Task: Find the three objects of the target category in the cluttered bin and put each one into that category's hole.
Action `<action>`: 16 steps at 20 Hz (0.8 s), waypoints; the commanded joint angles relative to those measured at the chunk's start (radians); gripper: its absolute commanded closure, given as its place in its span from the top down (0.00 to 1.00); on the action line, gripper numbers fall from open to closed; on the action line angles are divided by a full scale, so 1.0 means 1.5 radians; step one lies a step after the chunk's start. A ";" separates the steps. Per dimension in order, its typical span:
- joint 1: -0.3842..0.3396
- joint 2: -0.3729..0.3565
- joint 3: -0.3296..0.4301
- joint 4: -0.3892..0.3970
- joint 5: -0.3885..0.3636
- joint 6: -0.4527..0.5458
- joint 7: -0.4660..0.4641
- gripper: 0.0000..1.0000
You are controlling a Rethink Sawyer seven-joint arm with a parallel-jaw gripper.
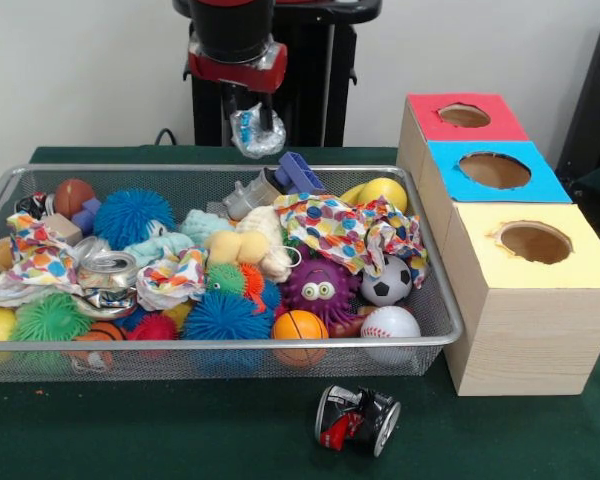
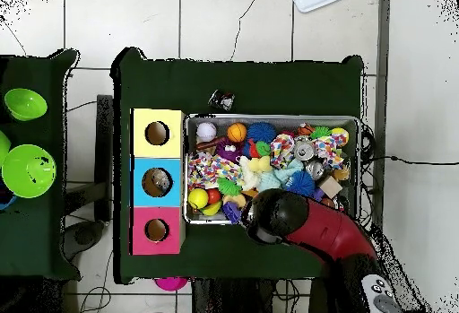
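My gripper (image 1: 257,120) hangs above the far rim of the wire mesh bin (image 1: 220,345) and is shut on a small wrinkly see-through plastic bottle (image 1: 252,138), held clear of the clutter. In the overhead view the arm (image 2: 296,221) covers the gripper and the bottle at the bin's (image 2: 269,117) lower edge. The red-topped hole (image 1: 464,115) is the farthest of three on the wooden box, to the right of the gripper in the front view; in the overhead view it (image 2: 157,230) lies left of the arm. No other such bottle shows clearly among the toys.
Blue-topped (image 1: 494,170) and yellow-topped (image 1: 533,242) holes sit in front of the red one. The bin holds spiky balls, polka-dot paper wads (image 1: 345,228), silver cans (image 1: 110,270) and sports balls. A crushed can (image 1: 357,418) lies on the green cloth before the bin. Green bowls (image 2: 27,169) stand aside.
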 commanded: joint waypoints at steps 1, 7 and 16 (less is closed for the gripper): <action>0.025 -0.001 0.041 0.041 0.042 0.044 0.118 0.00; 0.060 -0.013 0.034 0.053 0.064 0.043 0.142 0.00; 0.116 -0.008 0.025 0.062 0.108 0.020 0.176 0.00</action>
